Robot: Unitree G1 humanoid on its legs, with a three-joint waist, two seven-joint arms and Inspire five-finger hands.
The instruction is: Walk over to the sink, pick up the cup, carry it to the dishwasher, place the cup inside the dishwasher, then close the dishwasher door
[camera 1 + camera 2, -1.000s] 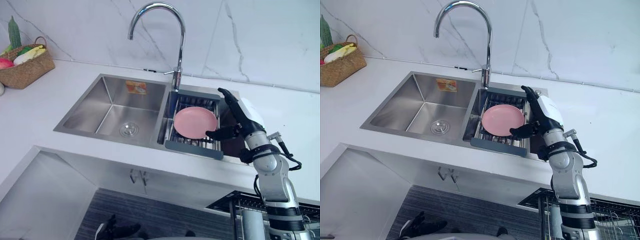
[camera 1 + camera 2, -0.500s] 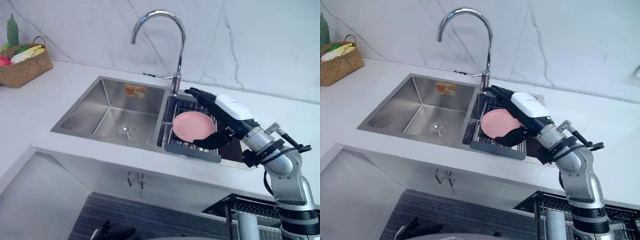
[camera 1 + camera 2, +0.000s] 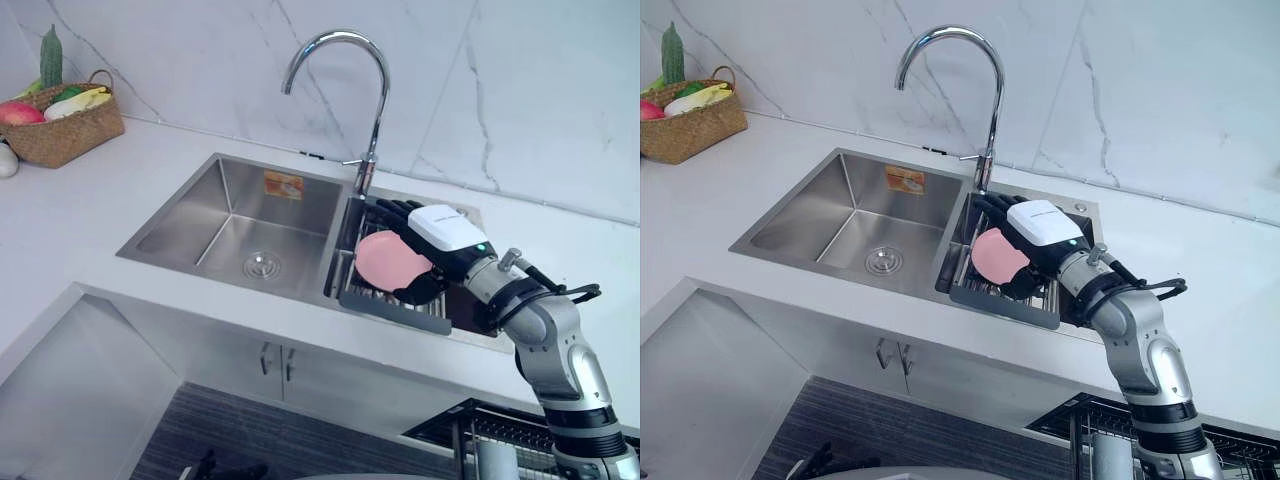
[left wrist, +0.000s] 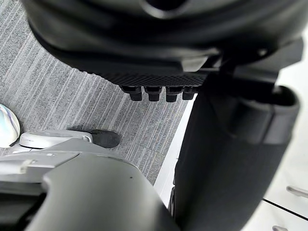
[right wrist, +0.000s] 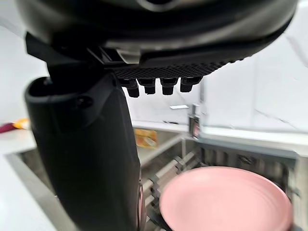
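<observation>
Left hand (image 4: pixel 159 53) hangs over the floor, fingers loose, holding nothing. On the counter I note the basket (image 3: pixel 62 128) far left, then the sink (image 3: pixel 215 215), the faucet (image 3: pixel 378 110) and the rack (image 3: pixel 390 300) in the right basin. In the rack lies a pink plate (image 3: pixel 385 258), not a cup. My right hand (image 3: pixel 445 228) is spread over it, thumb by its near edge, unclamped. I judge it light, stiff, slick and chippable, so pinch the rim.

I'm in kitchen: steel double sink (image 3: pixel 190 215) set in white bench (image 3: pixel 70 220), curved tap (image 3: pixel 377 115), marble wall (image 3: pixel 540 100), vegetable basket (image 3: pixel 70 135), drying rack (image 3: pixel 390 303) with pink plate (image 3: pixel 385 258).
</observation>
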